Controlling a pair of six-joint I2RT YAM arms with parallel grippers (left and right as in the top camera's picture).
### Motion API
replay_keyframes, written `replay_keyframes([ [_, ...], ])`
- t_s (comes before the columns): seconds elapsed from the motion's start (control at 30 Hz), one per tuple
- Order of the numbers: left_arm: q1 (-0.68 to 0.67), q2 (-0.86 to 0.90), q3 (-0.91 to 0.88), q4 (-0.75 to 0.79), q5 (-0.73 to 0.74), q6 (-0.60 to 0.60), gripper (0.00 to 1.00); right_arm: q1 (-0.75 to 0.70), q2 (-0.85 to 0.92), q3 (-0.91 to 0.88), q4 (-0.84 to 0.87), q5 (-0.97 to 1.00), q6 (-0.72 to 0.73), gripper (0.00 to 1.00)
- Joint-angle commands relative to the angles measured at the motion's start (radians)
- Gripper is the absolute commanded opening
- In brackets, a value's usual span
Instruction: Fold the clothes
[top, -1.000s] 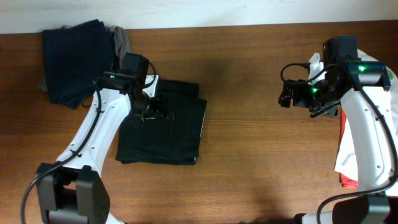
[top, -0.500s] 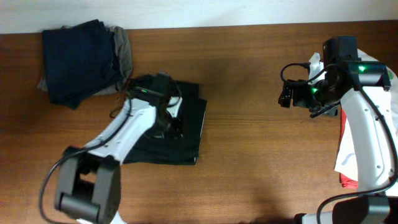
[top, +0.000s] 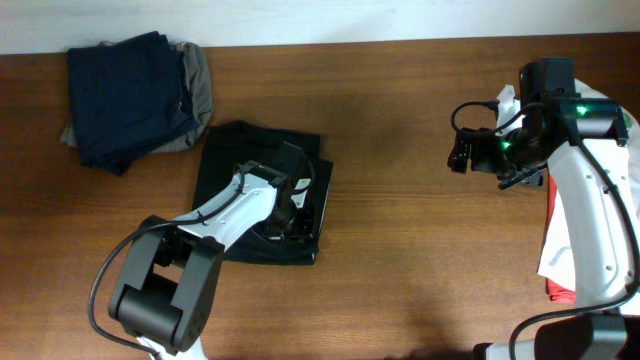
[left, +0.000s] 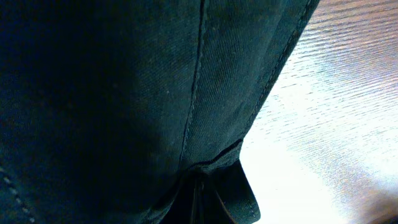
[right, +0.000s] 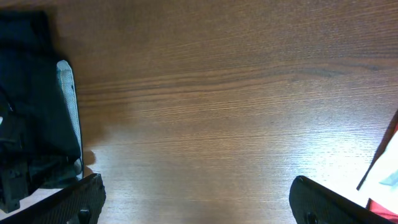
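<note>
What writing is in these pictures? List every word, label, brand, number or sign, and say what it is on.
None can be read in any view. The black garment, the dark blue pile, the table and the right arm carry no visible words, labels or numbers. The green lights on that arm are plain lights, not signs.

Bright, even overhead view; the wrist views are patchier, with glare.
Overhead, soft shadows fall on the wooden table. The left wrist view is dim: the black garment darkens leftward, and the wood beside it is washed out.
</note>
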Motion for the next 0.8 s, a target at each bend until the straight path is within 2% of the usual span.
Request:
replay_keyframes([
  [0.0,0.013,0.004,0.046,-0.056,-0.040,-0.016,0.01,-0.004,0.000,0.009,-0.002,0.009,0.008,0.98],
  [0.1,0.027,-0.042,0.162,-0.148,-0.040,-0.003,0.01,-0.004,0.000,0.009,-0.002,0.009,0.008,0.98],
  [0.23,0.029,-0.103,0.319,-0.259,-0.092,0.084,0.33,-0.004,0.000,0.009,-0.001,0.009,0.008,0.98],
  [0.27,0.035,-0.117,0.356,-0.288,-0.150,0.086,0.58,-0.004,0.000,0.009,-0.002,0.009,0.008,0.98],
  [0.3,0.045,-0.127,0.378,-0.306,-0.201,0.086,0.99,-0.004,0.000,0.009,-0.001,0.009,0.008,0.98],
  [0.4,0.122,-0.153,0.417,-0.345,-0.327,0.099,0.99,-0.004,0.000,0.009,-0.002,0.009,0.008,0.98],
  [0.53,0.289,-0.147,0.412,-0.359,-0.342,0.162,0.99,-0.004,0.000,0.009,-0.001,0.009,0.008,0.98],
  [0.7,0.546,-0.145,0.352,-0.337,-0.280,0.163,0.99,-0.004,0.000,0.009,-0.001,0.009,0.008,0.99],
  [0.77,0.655,-0.145,0.295,-0.298,-0.161,0.211,0.99,-0.004,0.000,0.009,-0.001,0.009,0.008,0.98],
])
